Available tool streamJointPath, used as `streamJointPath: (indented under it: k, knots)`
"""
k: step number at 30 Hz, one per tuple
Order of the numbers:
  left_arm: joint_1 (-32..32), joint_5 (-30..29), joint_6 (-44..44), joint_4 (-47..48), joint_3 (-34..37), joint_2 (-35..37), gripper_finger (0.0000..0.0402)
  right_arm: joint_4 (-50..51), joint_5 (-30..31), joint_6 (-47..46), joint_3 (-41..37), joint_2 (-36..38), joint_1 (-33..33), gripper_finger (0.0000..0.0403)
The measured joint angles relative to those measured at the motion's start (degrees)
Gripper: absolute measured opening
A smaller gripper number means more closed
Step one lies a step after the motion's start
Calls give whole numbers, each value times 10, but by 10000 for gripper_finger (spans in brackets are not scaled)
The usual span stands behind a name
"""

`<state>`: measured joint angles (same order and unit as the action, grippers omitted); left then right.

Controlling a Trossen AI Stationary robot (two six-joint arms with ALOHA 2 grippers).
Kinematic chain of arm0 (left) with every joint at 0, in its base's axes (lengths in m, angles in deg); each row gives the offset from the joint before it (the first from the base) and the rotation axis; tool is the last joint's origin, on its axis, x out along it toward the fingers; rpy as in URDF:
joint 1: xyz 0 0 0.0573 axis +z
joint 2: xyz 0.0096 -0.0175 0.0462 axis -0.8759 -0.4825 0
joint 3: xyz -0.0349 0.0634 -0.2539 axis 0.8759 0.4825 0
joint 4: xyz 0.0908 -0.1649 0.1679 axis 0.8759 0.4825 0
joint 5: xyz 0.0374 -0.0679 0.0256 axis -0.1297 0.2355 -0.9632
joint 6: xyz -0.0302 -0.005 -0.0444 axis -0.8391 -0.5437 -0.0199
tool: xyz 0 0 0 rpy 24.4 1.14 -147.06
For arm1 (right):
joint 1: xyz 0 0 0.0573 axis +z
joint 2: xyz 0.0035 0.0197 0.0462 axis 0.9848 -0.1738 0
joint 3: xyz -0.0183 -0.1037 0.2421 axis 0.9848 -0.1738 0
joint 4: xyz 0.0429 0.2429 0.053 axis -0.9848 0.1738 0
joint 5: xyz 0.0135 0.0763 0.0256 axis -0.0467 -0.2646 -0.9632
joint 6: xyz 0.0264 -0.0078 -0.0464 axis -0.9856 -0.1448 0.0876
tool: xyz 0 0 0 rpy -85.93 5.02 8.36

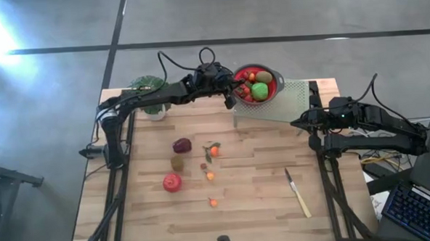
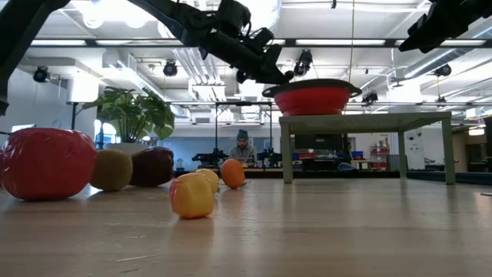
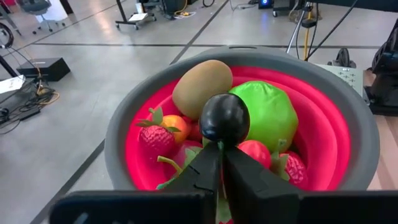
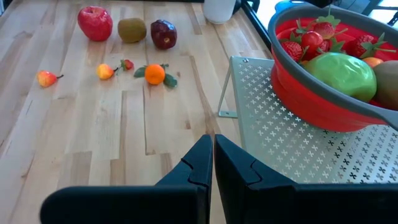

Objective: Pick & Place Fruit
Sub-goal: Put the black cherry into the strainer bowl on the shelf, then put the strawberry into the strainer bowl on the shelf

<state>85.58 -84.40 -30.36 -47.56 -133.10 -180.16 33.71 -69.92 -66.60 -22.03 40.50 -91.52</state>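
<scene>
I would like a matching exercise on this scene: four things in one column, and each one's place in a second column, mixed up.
Things:
1. black plum
2. knife
3. potted plant
4. red bowl

Places:
A. on the white perforated stand
B. far left corner of the table
C. between the left gripper fingers, above the bowl
D. flat on the wood, near the right arm's side

Pairs: 1-C, 2-D, 3-B, 4-A

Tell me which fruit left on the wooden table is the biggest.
The bright red apple-like fruit, at the near end of the row with the brown kiwi and dark red fruit; the scattered orange ones are far smaller.
</scene>
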Motion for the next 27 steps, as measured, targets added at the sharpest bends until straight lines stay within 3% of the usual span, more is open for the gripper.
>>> streamJointPath:
  k: [13,27]
  knots:
    - [0,-6,5,2,0,0,138,0,0,0,0,0,0,13]
    - [-7,-6,8,28,0,5,154,0,0,0,0,0,0,13]
